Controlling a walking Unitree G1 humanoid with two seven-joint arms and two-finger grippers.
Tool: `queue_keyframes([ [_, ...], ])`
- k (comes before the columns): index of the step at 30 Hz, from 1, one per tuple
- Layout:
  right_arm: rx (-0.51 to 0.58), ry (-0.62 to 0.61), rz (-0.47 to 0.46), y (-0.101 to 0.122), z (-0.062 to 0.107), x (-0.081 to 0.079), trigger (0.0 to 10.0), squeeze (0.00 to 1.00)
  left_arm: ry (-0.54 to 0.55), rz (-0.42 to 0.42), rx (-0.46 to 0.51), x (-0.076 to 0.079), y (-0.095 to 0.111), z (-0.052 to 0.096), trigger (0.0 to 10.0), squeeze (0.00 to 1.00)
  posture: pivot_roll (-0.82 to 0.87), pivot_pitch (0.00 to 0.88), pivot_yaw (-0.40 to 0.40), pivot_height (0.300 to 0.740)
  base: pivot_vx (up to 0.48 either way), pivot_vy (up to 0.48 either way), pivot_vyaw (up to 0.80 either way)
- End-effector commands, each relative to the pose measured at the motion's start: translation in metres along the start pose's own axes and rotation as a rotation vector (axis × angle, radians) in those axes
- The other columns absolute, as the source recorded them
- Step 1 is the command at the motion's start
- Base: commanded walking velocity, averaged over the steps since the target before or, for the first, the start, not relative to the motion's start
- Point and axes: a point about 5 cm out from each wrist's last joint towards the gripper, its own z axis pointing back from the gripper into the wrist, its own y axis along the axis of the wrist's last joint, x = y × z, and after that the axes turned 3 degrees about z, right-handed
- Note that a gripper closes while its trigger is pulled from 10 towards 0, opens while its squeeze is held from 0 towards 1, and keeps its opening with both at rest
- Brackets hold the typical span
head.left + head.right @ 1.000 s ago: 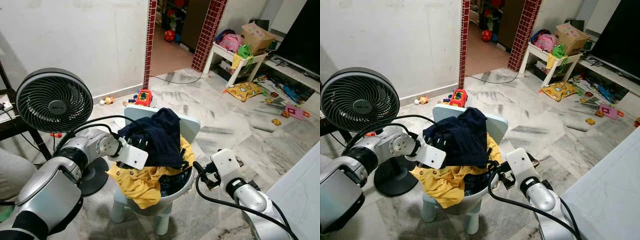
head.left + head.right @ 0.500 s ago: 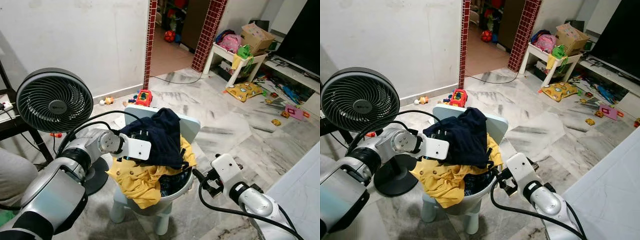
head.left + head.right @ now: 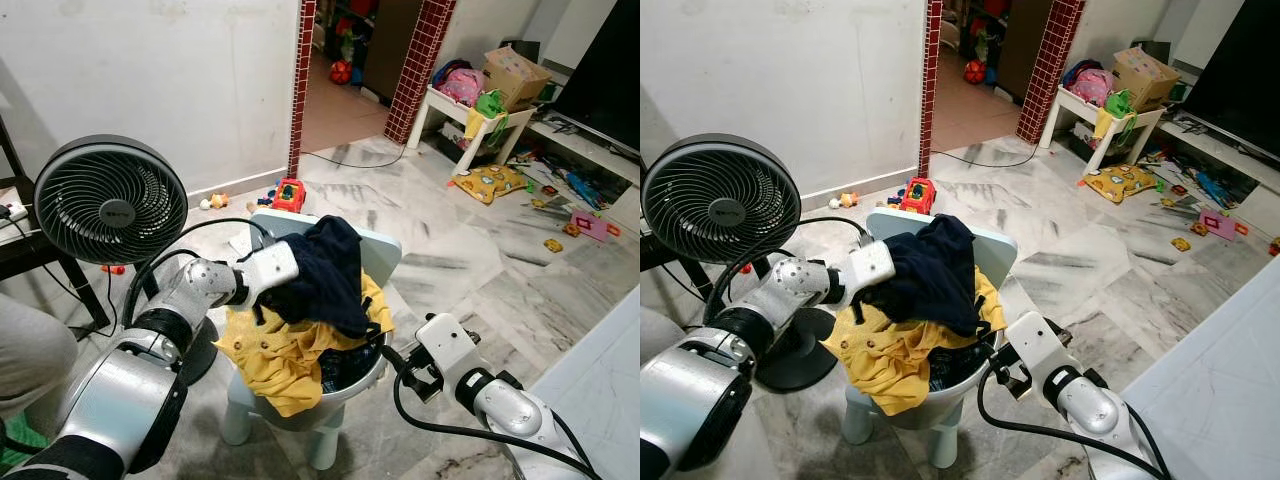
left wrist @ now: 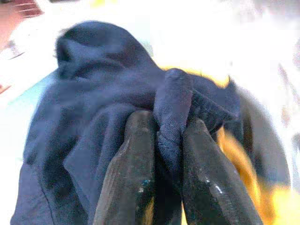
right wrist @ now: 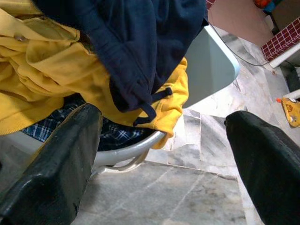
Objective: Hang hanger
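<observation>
A navy garment point(image 3: 325, 270) lies on top of a heap of clothes in a grey basin point(image 3: 352, 388) standing on a small pale-blue chair point(image 3: 386, 254). Under it are a yellow shirt point(image 3: 275, 352) and a plaid cloth point(image 5: 112, 133). My left gripper point(image 4: 168, 119) is shut on a fold of the navy garment at the heap's left side, and its white wrist point(image 3: 270, 270) presses against the cloth. My right gripper point(image 5: 161, 115) is open and holds nothing, low at the basin's right rim, with its fingers point(image 3: 388, 356) pointing at the clothes.
A black standing fan point(image 3: 110, 200) is close on the left, behind my left arm. A red toy car point(image 3: 288, 193) and small toys lie on the marble floor beyond the chair. A white shelf point(image 3: 470, 125) and scattered toys are at the far right.
My left wrist has turned and moved up into the navy garment, lifting its left edge a little. The right gripper has stayed by the basin's right rim.
</observation>
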Motion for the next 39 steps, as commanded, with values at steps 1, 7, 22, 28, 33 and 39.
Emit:
queue_keyframes([
  [1, -0.004, -0.025, 0.021, -0.001, 0.004, 0.006, 10.0, 0.0, 0.057, 0.108, 0.076, -0.002, 0.005, -0.002, 0.0, 0.0, 0.09, 0.0, -0.126, 0.74, 0.0, 0.0, 0.0],
  [7, -0.005, -0.039, 0.028, -0.001, 0.004, 0.009, 10.0, 0.0, 0.257, 0.597, 0.337, -0.006, 0.012, -0.006, 0.0, 0.0, 0.1, 0.0, -0.136, 0.74, 0.0, 0.0, 0.0],
  [22, 0.006, -0.037, 0.046, 0.001, 0.0, 0.01, 10.0, 0.0, 0.557, 1.303, 0.334, 0.008, -0.045, -0.001, 0.0, 0.0, 0.11, 0.0, -0.153, 0.74, 0.0, 0.0, 0.0],
  [28, 0.003, -0.043, 0.05, 0.0, 0.002, 0.011, 10.0, 0.0, 0.543, 1.233, 0.238, 0.017, -0.046, -0.006, 8.2, 0.0, 0.1, 0.0, -0.153, 0.74, 0.0, 0.0, 0.0],
  [33, 0.004, -0.043, 0.05, 0.001, 0.001, 0.01, 10.0, 0.0, 0.516, 1.001, 0.199, 0.02, -0.04, -0.005, 10.0, 0.0, 0.1, 0.0, -0.154, 0.74, 0.0, 0.0, 0.0],
  [39, 0.005, -0.043, 0.051, 0.001, 0.0, 0.01, 10.0, 0.0, 0.49, 0.87, 0.189, 0.028, -0.04, 0.002, 10.0, 1.0, 0.11, 0.0, -0.154, 0.74, 0.0, 0.0, 0.0],
])
